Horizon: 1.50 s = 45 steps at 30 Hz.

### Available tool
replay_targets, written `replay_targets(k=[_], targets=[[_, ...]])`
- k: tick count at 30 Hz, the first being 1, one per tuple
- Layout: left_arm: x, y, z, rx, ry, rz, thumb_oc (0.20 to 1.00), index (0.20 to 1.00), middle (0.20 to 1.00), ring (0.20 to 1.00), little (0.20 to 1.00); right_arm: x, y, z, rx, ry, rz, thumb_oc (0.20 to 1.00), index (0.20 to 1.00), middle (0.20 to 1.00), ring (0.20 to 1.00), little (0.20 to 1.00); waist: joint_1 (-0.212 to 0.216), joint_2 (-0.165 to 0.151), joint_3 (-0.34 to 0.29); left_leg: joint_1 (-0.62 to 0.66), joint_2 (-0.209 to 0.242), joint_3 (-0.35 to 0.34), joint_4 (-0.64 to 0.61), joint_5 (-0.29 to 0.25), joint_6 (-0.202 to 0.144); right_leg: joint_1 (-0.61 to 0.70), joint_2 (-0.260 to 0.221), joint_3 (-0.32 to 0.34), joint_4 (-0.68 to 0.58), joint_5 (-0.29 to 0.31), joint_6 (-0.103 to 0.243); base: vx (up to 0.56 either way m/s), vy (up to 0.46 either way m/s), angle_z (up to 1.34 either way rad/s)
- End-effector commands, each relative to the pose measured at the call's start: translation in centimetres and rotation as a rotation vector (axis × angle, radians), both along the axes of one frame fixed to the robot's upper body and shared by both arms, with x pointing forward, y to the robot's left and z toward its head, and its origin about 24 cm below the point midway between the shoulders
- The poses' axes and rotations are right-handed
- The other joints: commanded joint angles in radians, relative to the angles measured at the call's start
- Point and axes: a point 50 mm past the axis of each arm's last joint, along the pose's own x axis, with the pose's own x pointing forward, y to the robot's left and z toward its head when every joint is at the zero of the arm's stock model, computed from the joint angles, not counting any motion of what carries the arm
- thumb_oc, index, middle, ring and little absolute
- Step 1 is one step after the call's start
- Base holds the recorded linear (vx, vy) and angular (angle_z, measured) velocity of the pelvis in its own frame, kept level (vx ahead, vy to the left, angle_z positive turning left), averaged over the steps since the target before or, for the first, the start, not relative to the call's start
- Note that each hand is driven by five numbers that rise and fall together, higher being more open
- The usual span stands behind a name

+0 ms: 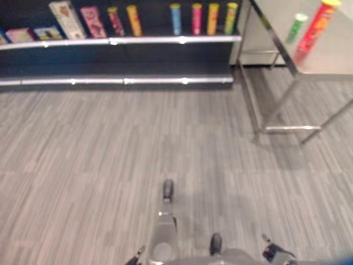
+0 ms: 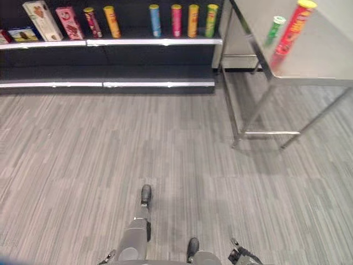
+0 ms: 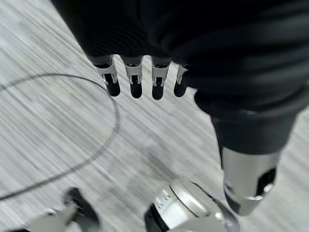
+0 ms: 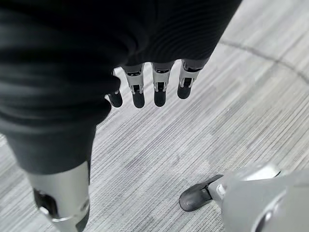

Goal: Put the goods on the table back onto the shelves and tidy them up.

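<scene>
Left robot hand (image 3: 145,77): I read it as released, fingers straight, holding nothing, over bare floor.
Right robot hand (image 4: 149,87): likewise slack and empty.
Goods: red can (image 2: 290,32) and green can (image 2: 273,29) stand upright on the bench (image 2: 331,61), ahead to my right.
Nearer arm: I judge the right.
Shelves (image 2: 110,42): ahead left, well apart from the bench.

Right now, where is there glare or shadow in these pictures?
Left eye view: bright glints dot the shelf rails. Right eye view: the shelf recess is dark, and a faint shadow lies on the floor below the table.
</scene>
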Motion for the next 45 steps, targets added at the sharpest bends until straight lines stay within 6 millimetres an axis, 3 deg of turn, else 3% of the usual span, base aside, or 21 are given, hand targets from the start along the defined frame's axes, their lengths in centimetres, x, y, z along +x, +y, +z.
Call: replay_targets(k=[1, 2, 4, 6, 7, 8, 10, 11, 13, 17, 20, 23, 26, 30, 32, 34, 36, 37, 39, 40, 45], targets=[[-4.4, 0.5, 0.0, 0.019, 0.1, 0.057, 1.0, 1.0, 1.0, 1.0, 1.0, -3.0, 0.8, -0.6, 0.051, 0.081, -0.022, 1.0, 1.0, 1.0, 1.0, 1.0, 0.03, -0.027, -0.09, -0.13, -0.068, -0.06, 0.131, 0.134, 0.029, 0.248, -0.17, 0.088, 0.044, -0.096, 0.103, 0.69, 0.591, -0.84], [-4.6, 1.0, 0.1, 0.039, 0.103, 0.085, 1.0, 1.0, 1.0, 1.0, 1.0, -3.7, 1.2, -0.8, 0.079, 0.086, -0.047, 1.0, 1.0, 1.0, 1.0, 1.0, 0.021, -0.042, -0.099, -0.12, -0.098, -0.05, 0.203, 0.114, 0.033, 0.239, -0.216, 0.087, 0.103, -0.04, 0.11, 0.62, 0.584, -0.75], [-3.8, 1.7, 0.2, 0.056, 0.08, -0.003, 1.0, 1.0, 1.0, 1.0, 1.0, -3.8, 1.3, -0.8, 0.102, 0.049, -0.103, 1.0, 1.0, 1.0, 1.0, 1.0, 0.01, -0.047, -0.114, -0.07, -0.143, -0.026, 0.219, 0.053, 0.082, 0.154, -0.275, 0.105, 0.291, 0.165, 0.096, 0.53, 0.563, -0.52], [-2.4, 2.1, 0.3, 0.071, 0.043, -0.115, 1.0, 1.0, 1.0, 1.0, 1.0, -2.4, 1.5, -0.8, 0.094, -0.001, -0.099, 1.0, 1.0, 1.0, 1.0, 1.0, -0.006, -0.02, -0.092, 0.018, -0.184, -0.008, 0.203, -0.008, 0.14, 0.036, -0.339, 0.083, 0.513, 0.339, 0.059, 0.44, 0.67, -0.16], [-1.0, 2.7, 0.5, 0.105, 0.007, -0.241, 1.0, 1.0, 1.0, 1.0, 1.0, 1.4, 2.4, -0.4, 0.086, -0.127, 0.035, 1.0, 1.0, 1.0, 1.0, 1.0, -0.047, 0.008, -0.051, 0.118, -0.189, -0.005, 0.161, -0.036, 0.17, -0.094, -0.288, 0.072, 0.613, 0.294, 0.02, 0.33, 0.556, -0.27], [-1.0, 2.7, 0.5, 0.105, 0.007, -0.24, 1.0, 1.0, 1.0, 1.0, 1.0, 1.4, 2.4, -0.4, 0.085, -0.126, 0.036, 1.0, 1.0, 1.0, 1.0, 1.0, -0.046, 0.008, -0.049, 0.12, -0.188, -0.004, 0.16, -0.036, 0.168, -0.096, -0.288, 0.074, 0.619, 0.29, 0.019, 0.36, 0.462, -0.25], [0.2, 3.0, 0.7, 0.118, -0.029, -0.31, 1.0, 1.0, 1.0, 1.0, 1.0, 4.4, 3.1, 0.3, 0.08, -0.261, 0.117, 1.0, 1.0, 1.0, 1.0, 1.0, -0.094, 0.027, -0.022, 0.201, -0.175, -0.016, 0.112, -0.048, 0.172, -0.223, -0.143, 0.055, 0.609, 0.1, -0.003, 0.3, 0.194, -0.11], [0.3, 3.0, 0.7, 0.123, -0.031, -0.345, 1.0, 1.0, 1.0, 1.0, 1.0, 4.8, 3.0, 0.5, 0.07, -0.286, 0.115, 1.0, 1.0, 1.0, 1.0, 1.0, -0.109, 0.025, -0.01, 0.235, -0.178, -0.013, 0.1, -0.062, 0.17, -0.252, -0.102, 0.03, 0.553, 0.068, 0.004, 0.35, 0.145, -0.02], [0.2, 2.7, 0.6, 0.115, -0.015, -0.414, 1.0, 1.0, 1.0, 1.0, 1.0, 5.1, 3.0, 0.6, 0.069, -0.299, 0.115, 1.0, 1.0, 1.0, 1.0, 1.0, -0.129, 0.009, 0.003, 0.306, -0.191, -0.001, 0.071, -0.087, 0.166, -0.261, -0.044, -0.028, 0.345, 0.079, 0.031, 0.38, 0.086, -0.09], [1.4, 1.3, 0.4, 0.111, -0.04, -0.551, 1.0, 1.0, 1.0, 1.0, 1.0, 4.8, 2.8, 0.5, 0.055, -0.282, 0.104, 1.0, 1.0, 1.0, 1.0, 1.0, -0.174, -0.021, 0.005, 0.452, -0.236, -0.041, -0.023, -0.133, 0.165, -0.346, 0.039, -0.029, 0.043, 0.208, 0.098, 0.5, 0.061, 0.3], [3.4, -1.3, 0.3, 0.067, -0.097, -0.771, 1.0, 1.0, 1.0, 1.0, 1.0, 3.6, 2.4, 0.2, 0.056, -0.257, 0.042, 1.0, 1.0, 1.0, 1.0, 1.0, -0.22, -0.012, 0.019, 0.543, -0.219, -0.104, -0.046, -0.194, 0.159, -0.372, 0.037, 0.0, -0.016, 0.23, 0.105, 0.52, -0.023, 0.64], [1.8, -2.3, -0.1, 0.009, -0.047, -0.818, 1.0, 1.0, 1.0, 1.0, 1.0, 3.2, 2.3, 0.1, 0.062, -0.233, 0.051, 1.0, 1.0, 1.0, 1.0, 1.0, -0.23, -0.009, 0.002, 0.594, -0.194, -0.077, -0.03, -0.257, 0.149, -0.387, 0.03, -0.023, 0.083, 0.209, 0.076, 0.45, -0.033, 0.85], [0.6, -2.1, -0.2, -0.021, -0.037, -0.698, 1.0, 1.0, 1.0, 1.0, 1.0, 2.4, 2.0, -0.1, 0.07, -0.21, 0.05, 1.0, 1.0, 1.0, 1.0, 1.0, -0.231, 0.013, -0.035, 0.576, -0.145, -0.031, 0.162, -0.271, 0.122, -0.308, 0.05, -0.017, 0.109, 0.158, 0.046, 0.55, -0.08, 0.26], [1.3, -1.6, 0.0, 0.003, -0.075, -0.725, 1.0, 1.0, 1.0, 1.0, 1.0, 4.6, 1.8, 0.6, 0.065, -0.299, 0.098, 1.0, 1.0, 1.0, 1.0, 1.0, -0.205, -0.031, -0.02, 0.339, -0.106, 0.062, 0.7, -0.079, 0.137, -0.198, 0.058, 0.028, 0.044, 0.143, -0.023, 0.37, -0.169, -0.23], [1.7, -1.6, 0.1, 0.016, -0.094, -0.722, 1.0, 1.0, 1.0, 1.0, 1.0, 5.9, 1.0, 1.3, 0.018, -0.333, 0.097, 1.0, 1.0, 1.0, 1.0, 1.0, -0.172, -0.049, 0.004, 0.223, -0.112, 0.111, 0.804, -0.125, 0.164, -0.131, 0.046, 0.051, 0.017, 0.127, -0.036, 0.32, -0.07, -0.6], [1.6, -1.6, 0.1, 0.014, -0.098, -0.687, 1.0, 1.0, 1.0, 1.0, 1.0, 6.6, 0.7, 1.6, 0.006, -0.357, 0.086, 1.0, 1.0, 1.0, 1.0, 1.0, -0.158, -0.056, 0.007, 0.167, -0.14, 0.122, 0.781, -0.15, 0.172, -0.109, 0.038, 0.066, 0.008, 0.119, -0.034, 0.27, 0.074, -0.53], [2.3, -1.5, 0.2, 0.019, -0.116, -0.629, 1.0, 1.0, 1.0, 1.0, 1.0, 7.5, 1.2, 1.9, 0.015, -0.397, 0.102, 1.0, 1.0, 1.0, 1.0, 1.0, -0.148, -0.061, 0.007, 0.127, -0.171, 0.115, 0.636, -0.162, 0.163, -0.08, 0.03, 0.102, 0.004, 0.106, -0.02, 0.34, 0.167, -0.51], [3.2, -1.9, 0.2, 0.008, -0.141, -0.612, 1.0, 1.0, 1.0, 1.0, 1.0, 7.8, 1.3, 2.0, 0.013, -0.407, 0.112, 1.0, 1.0, 1.0, 1.0, 1.0, -0.14, -0.052, 0.005, 0.134, -0.19, 0.075, 0.383, -0.135, 0.148, -0.062, 0.037, 0.118, -0.001, 0.087, -0.007, 0.37, 0.196, -0.47], [3.7, -2.2, 0.3, 0.005, -0.156, -0.574, 1.0, 1.0, 1.0, 1.0, 1.0, 7.5, 1.7, 1.8, 0.004, -0.378, 0.163, 1.0, 1.0, 1.0, 1.0, 1.0, -0.116, -0.021, -0.001, 0.139, -0.215, -0.043, 0.171, -0.036, 0.119, -0.02, 0.074, 0.159, -0.008, 0.061, -0.01, 0.54, 0.241, -0.42], [4.0, -2.2, 0.3, 0.007, -0.167, -0.492, 1.0, 1.0, 1.0, 1.0, 1.0, 7.0, 2.0, 1.5, -0.002, -0.339, 0.209, 1.0, 1.0, 1.0, 1.0, 1.0, -0.095, -0.014, -0.001, 0.102, -0.245, -0.217, 0.063, 0.005, 0.091, 0.017, 0.098, 0.23, -0.006, 0.033, -0.015, 0.43, 0.166, -0.53], [4.8, -1.2, 0.6, 0.023, -0.204, -0.357, 1.0, 1.0, 1.0, 1.0, 1.0, 6.2, 2.9, 1.0, 0.031, -0.317, 0.219, 1.0, 1.0, 1.0, 1.0, 1.0, -0.095, 0.017, -0.015, 0.097, -0.236, -0.32, 0.048, 0.036, 0.064, 0.046, 0.116, 0.351, 0.004, -0.001, -0.003, 0.33, 0.214, -1.45]])
